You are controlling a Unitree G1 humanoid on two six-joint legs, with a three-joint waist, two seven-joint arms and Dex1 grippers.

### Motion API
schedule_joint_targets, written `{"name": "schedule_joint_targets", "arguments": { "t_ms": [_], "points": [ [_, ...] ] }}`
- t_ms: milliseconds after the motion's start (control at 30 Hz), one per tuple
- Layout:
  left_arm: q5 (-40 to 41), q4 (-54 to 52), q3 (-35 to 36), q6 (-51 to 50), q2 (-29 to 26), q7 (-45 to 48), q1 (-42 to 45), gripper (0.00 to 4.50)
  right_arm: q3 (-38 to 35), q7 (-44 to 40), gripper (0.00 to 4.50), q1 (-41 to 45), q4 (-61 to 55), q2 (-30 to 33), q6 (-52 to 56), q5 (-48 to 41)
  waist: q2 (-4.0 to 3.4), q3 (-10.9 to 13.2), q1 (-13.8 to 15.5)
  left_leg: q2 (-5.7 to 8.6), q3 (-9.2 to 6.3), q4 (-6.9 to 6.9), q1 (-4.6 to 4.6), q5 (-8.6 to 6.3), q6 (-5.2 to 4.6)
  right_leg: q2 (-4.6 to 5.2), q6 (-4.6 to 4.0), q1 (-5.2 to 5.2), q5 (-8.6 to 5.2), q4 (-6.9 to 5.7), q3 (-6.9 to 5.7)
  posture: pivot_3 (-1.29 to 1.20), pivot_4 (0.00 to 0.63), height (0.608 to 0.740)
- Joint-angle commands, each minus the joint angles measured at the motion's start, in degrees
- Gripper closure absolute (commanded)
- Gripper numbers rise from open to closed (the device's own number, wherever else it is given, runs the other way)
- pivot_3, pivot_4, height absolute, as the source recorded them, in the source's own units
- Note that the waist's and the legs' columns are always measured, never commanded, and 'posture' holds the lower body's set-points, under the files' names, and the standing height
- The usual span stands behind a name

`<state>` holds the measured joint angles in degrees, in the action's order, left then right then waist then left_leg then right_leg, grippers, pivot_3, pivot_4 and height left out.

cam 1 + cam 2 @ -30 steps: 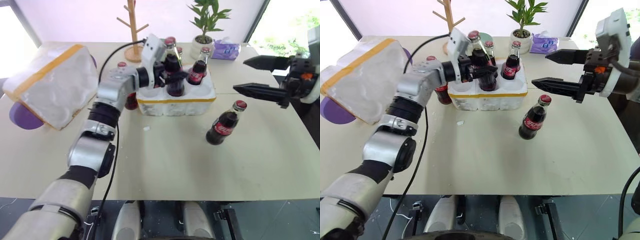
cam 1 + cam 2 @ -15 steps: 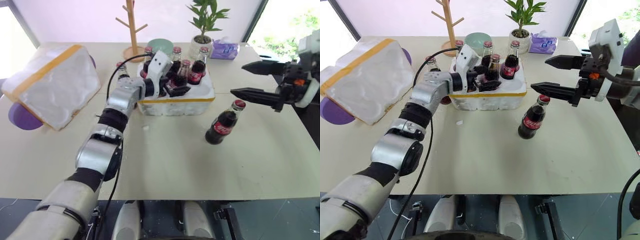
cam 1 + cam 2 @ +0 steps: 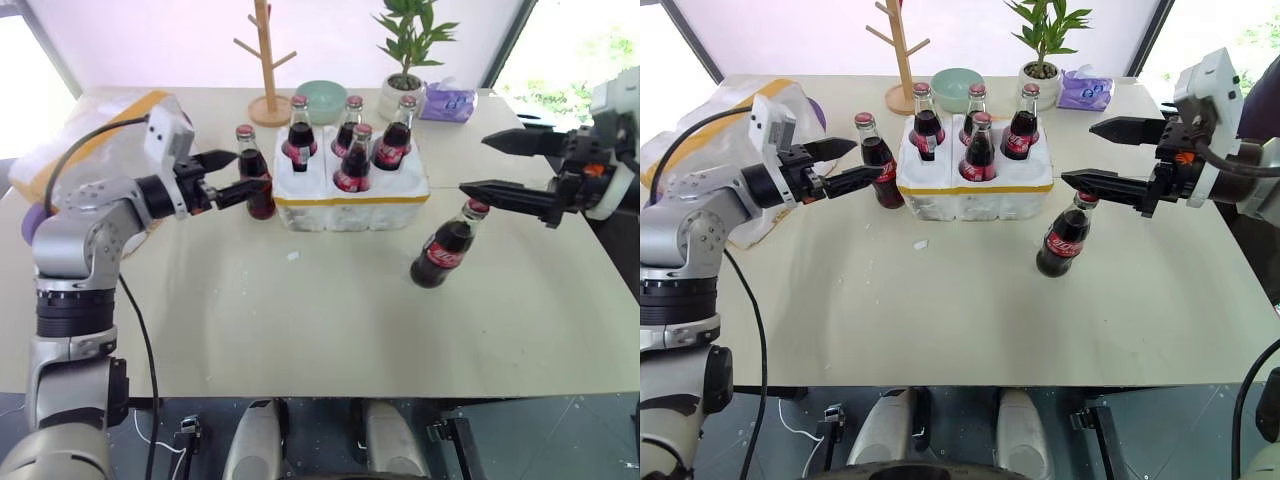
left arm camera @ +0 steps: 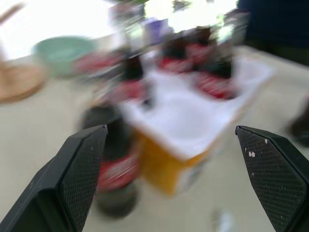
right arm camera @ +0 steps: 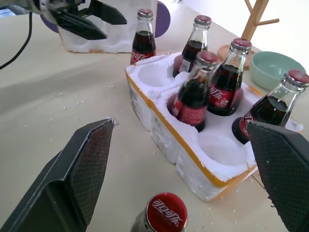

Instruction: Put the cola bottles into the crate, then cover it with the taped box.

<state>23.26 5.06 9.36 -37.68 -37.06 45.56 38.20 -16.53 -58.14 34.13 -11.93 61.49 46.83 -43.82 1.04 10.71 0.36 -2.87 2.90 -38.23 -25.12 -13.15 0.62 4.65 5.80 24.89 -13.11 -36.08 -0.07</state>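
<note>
Crate (image 3: 975, 185), near the table's (image 3: 970, 320) far edge: four cola bottles (image 3: 979, 150) seated (two wells vacant). Two bottles outside. Taped box (image 3: 110, 115) far-left. Left gripper (image 3: 845, 165), right gripper (image 3: 1110, 155): both agape, empty.

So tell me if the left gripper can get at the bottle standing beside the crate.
Probably yes: the open left gripper points at that cola bottle, which stands on bare table beside the crate, nothing between them.
</note>
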Motion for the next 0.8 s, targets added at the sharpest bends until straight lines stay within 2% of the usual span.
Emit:
{"name": "schedule_joint_targets", "arguments": {
  "t_ms": [33, 167, 500, 767, 800],
  "points": [
    [-3.3, 1.6, -1.0, 5.1, 1.0, -3.0, 0.0, 0.05, -0.6, -0.1, 0.00, 1.8, -0.2, -0.1, -1.3, -0.1, 0.00, 0.0, 0.3, 0.00, 0.00, 0.01, 0.00, 0.00, 0.00, -0.01, 0.06, 0.01, 0.03, -0.01, -0.01, 0.00, 0.150, 0.740],
    [-5.1, 7.0, -3.6, 10.0, 3.6, -1.6, 2.1, 0.05, -0.4, 0.0, 0.00, 2.5, 0.0, -0.6, -1.1, -0.3, 0.00, 0.0, 0.5, 0.00, 0.00, 0.02, -0.04, 0.00, 0.00, 0.00, 0.13, 0.01, 0.07, 0.01, -0.02, 0.00, 0.150, 0.740],
    [-10.9, 30.2, -7.5, 23.8, 7.0, 2.5, 12.9, 0.05, 0.0, 0.4, 0.00, 3.2, -0.2, -1.8, -0.6, -0.3, 0.00, 0.0, 0.3, 0.00, 0.00, 0.05, -0.01, 0.00, 0.00, -0.03, 0.16, 0.04, 0.09, -0.03, -0.03, 0.00, 0.150, 0.740],
    [-12.4, 43.8, -7.2, 30.3, 9.7, 5.2, 19.0, 0.05, -0.8, 1.9, 0.00, 3.0, -1.0, -2.8, 0.1, -1.3, 0.01, 0.0, 0.3, 0.01, 0.01, 0.03, -0.06, 0.00, 0.00, -0.01, 0.16, 0.05, 0.09, -0.01, -0.03, 0.00, 0.150, 0.740],
    [-12.3, 44.6, -7.0, 30.6, 9.8, 5.4, 19.3, 0.59, -0.8, 1.9, 0.00, 2.9, -1.1, -2.8, 0.1, -1.4, 0.01, 0.0, 0.3, 0.01, 0.01, 0.04, -0.06, 0.00, 0.00, -0.02, 0.16, 0.06, 0.09, -0.01, -0.03, 0.00, 0.150, 0.740]
  ]
}}
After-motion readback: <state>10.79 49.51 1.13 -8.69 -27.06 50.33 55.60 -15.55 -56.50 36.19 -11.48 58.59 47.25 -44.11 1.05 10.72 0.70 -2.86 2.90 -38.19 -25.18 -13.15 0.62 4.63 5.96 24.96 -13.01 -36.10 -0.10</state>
